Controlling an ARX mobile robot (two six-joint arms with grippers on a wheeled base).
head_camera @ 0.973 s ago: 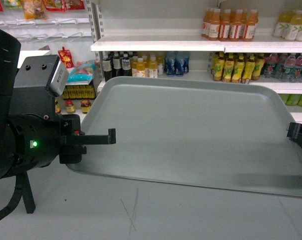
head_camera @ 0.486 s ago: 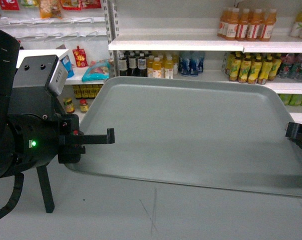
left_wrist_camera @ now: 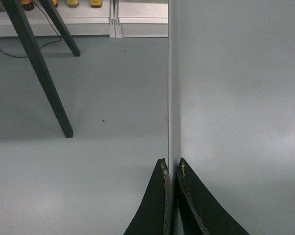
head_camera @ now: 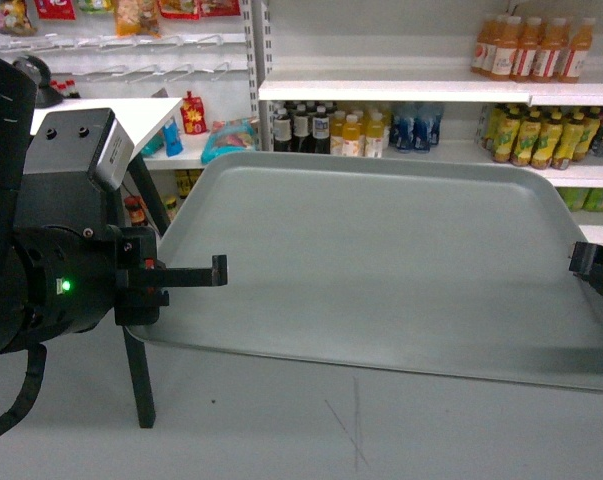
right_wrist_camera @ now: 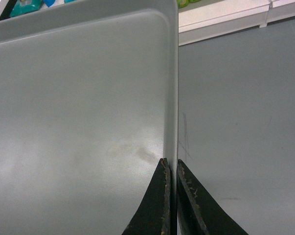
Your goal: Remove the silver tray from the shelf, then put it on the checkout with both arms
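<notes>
Store aisle, grey floor (head_camera: 281, 430) with faint scuff lines under everything. Behind: white shelf (head_camera: 401, 90) boards on perforated uprights, stocked with bottled drinks (head_camera: 351, 130), more orange and yellow bottles upper right, snack packets on hooks upper left. A white countertop (head_camera: 91, 108) on dark legs (head_camera: 138, 375) sits back left, behind the left arm's housing; legs also show top left in the left wrist view. The silver tray (head_camera: 381, 270) is up in the air, roughly level, carried between both arms over the floor, off the shelf and not on the countertop; inside is bare. Left gripper (left_wrist_camera: 170, 169) is clamped down on the tray's left rim, the two black fingers (left_wrist_camera: 157, 205) nearly together with only the thin rim between them; green light lit on its housing in head view. Right gripper (right_wrist_camera: 170, 169) likewise pinched tight on the right rim, one finger above the tray face and one outside the edge. In head view only the right gripper's tip shows at the right edge of the tray.
</notes>
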